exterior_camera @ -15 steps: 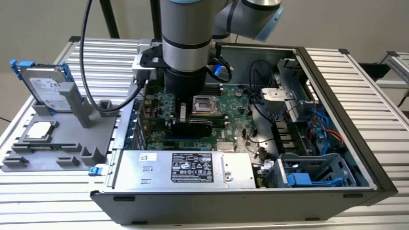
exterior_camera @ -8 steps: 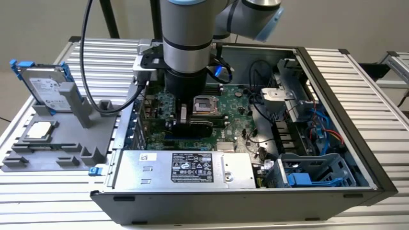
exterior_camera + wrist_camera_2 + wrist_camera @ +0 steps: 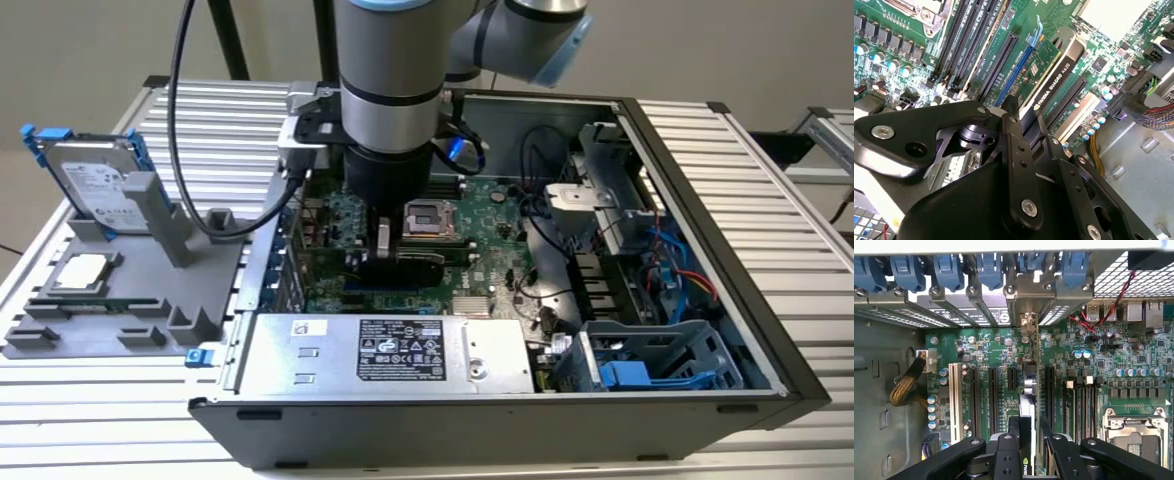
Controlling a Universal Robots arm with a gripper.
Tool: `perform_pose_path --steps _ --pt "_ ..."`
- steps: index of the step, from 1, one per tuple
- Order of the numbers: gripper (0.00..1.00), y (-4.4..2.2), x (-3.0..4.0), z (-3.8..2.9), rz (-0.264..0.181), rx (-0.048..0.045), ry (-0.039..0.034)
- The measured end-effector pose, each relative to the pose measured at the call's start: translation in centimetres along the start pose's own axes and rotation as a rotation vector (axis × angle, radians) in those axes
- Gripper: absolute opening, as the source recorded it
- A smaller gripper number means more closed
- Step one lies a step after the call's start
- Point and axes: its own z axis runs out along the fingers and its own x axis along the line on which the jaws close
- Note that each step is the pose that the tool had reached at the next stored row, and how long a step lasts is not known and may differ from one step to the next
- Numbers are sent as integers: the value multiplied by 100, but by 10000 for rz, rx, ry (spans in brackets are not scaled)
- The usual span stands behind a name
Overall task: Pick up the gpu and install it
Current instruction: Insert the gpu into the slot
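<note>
In the exterior view my gripper (image 3: pixel 400 245) reaches down into the open computer case (image 3: pixel 694 200), over the green motherboard (image 3: pixel 505 215). It is shut on the gpu (image 3: pixel 407 265), which shows as a dark card standing on edge under the fingers. The second wrist view shows the gpu (image 3: pixel 1054 75) with its black shroud and green board, lying along the blue expansion slot (image 3: pixel 1019 65), with my gripper (image 3: pixel 1026 120) clamping its upper edge. In the first wrist view the gpu (image 3: pixel 1029 390) appears edge-on between my gripper (image 3: pixel 1030 427) and its silver bracket (image 3: pixel 1026 300) at the case's rear slot openings. I cannot tell whether it is fully seated.
A grey holder on the exterior view's left carries a silver hard drive with blue clips (image 3: pixel 94 185) and a square CPU chip (image 3: pixel 83 270). Inside the case are the power supply (image 3: pixel 387 352), the CPU socket (image 3: pixel 434 218), a drive cage (image 3: pixel 654 360) and loose cables (image 3: pixel 667 270).
</note>
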Motion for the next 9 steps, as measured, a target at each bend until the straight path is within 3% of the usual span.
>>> perform_pose_path --steps 9 --pt "0 0 0 17 0 -2 3"
